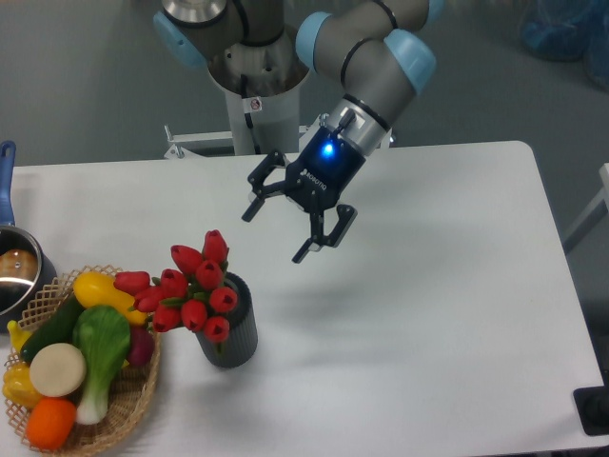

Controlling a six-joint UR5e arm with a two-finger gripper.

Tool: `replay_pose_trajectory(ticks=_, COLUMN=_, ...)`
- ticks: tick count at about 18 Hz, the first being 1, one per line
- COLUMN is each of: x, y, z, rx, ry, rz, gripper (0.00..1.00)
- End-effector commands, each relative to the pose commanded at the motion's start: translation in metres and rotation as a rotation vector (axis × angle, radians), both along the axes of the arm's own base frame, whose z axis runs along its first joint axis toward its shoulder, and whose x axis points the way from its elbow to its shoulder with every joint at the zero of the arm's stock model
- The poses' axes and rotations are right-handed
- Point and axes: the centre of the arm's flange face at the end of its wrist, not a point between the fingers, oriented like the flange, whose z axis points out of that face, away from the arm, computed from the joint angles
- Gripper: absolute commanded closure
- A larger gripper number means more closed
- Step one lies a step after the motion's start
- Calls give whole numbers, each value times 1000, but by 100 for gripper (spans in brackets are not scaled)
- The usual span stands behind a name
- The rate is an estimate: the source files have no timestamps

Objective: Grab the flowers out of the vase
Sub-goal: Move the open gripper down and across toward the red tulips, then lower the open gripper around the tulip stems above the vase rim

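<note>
The flowers (186, 288), a bunch of red tulip buds with green stems, stand in the vase (233, 333), a small dark grey ribbed cylinder on the white table left of centre. The bunch leans to the left, over the vase's rim. My gripper (275, 235) hangs in the air above and to the right of the flowers, tilted, with its two black fingers spread wide. It holds nothing and does not touch the flowers or the vase.
A woven wicker basket (133, 405) with yellow, green, orange and white produce sits at the front left, close to the vase. A metal pot (17, 276) with a blue handle (6, 169) stands at the left edge. The robot base (252, 100) stands behind the table.
</note>
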Motion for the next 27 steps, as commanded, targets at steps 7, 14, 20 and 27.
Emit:
replay_pose_trajectory(ticks=7, x=-5, y=27, z=-8, rx=6, ry=11, rz=-43, gripper=0)
replay_pose_trajectory(ticks=14, x=-13, y=60, z=-22, rx=23, ry=50, rz=-115, gripper=0)
replay_pose_trajectory(ticks=20, x=-1, y=71, z=-25, rx=24, ry=50, rz=-142, gripper=0)
replay_pose_trajectory(ticks=27, x=7, y=77, z=-25, rx=25, ry=50, rz=-161, gripper=0)
